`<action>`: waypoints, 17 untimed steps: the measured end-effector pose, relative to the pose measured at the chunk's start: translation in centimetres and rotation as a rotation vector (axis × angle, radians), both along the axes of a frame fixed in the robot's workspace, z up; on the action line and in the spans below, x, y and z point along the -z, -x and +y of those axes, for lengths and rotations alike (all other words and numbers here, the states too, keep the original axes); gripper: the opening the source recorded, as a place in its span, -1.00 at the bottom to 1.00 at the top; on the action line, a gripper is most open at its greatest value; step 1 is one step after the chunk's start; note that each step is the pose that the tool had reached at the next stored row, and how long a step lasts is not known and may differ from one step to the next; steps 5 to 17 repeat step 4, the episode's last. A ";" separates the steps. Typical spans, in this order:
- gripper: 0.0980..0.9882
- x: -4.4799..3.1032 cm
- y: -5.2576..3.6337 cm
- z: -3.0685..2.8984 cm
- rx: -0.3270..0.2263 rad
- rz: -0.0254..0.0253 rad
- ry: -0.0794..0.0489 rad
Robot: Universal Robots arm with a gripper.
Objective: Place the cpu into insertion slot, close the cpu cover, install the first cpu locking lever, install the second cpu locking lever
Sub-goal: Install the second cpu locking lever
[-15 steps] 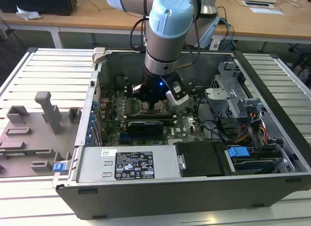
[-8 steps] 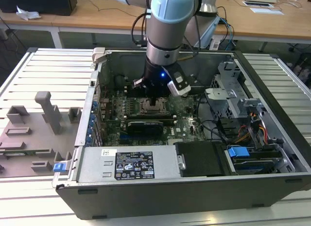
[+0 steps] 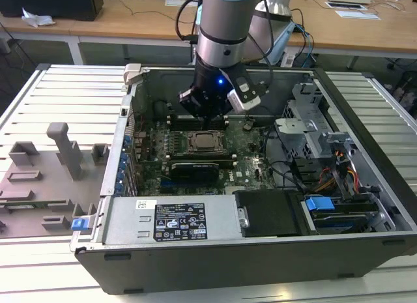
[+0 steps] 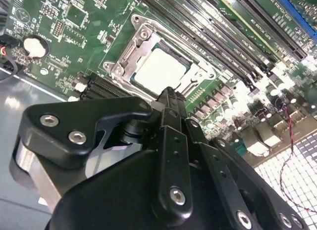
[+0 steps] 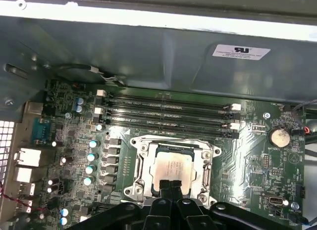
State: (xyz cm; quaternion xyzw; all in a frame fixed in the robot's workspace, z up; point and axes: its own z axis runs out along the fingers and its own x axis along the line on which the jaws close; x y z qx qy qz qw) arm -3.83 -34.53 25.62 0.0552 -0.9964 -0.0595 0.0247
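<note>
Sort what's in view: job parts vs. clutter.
Job: cpu seated in the insertion slot, cpu cover closed over it, gripper just above.
Clutter: memory slots, coin battery, grey fixtures outside the case.

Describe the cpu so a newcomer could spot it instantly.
Inside the open dark computer case, find the green motherboard. At its middle, beside the long black memory slots, a silver metal frame surrounds the cpu, a flat square silver-grey chip, the board's only plain metal square.
</note>
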 end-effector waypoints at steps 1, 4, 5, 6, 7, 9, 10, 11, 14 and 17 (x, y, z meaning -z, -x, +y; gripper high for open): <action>-0.98 -0.01 0.00 0.00 0.000 0.0001 0.000; -0.98 -0.01 0.00 0.00 0.000 0.0001 0.000; -0.98 -0.01 0.00 0.00 0.000 0.0001 0.000; -0.98 -0.01 0.00 0.00 0.000 0.0001 0.000; -0.98 -0.01 0.00 0.00 0.000 0.0001 0.000; -0.98 -0.01 0.00 0.00 0.000 0.0001 0.000; -0.98 -0.01 0.00 0.00 0.000 0.0001 0.000; -0.98 -0.01 0.00 0.00 0.000 0.0001 0.000; -0.98 -0.01 0.00 0.00 0.000 0.0001 0.000; -0.98 -0.01 0.00 0.00 0.000 0.0001 0.000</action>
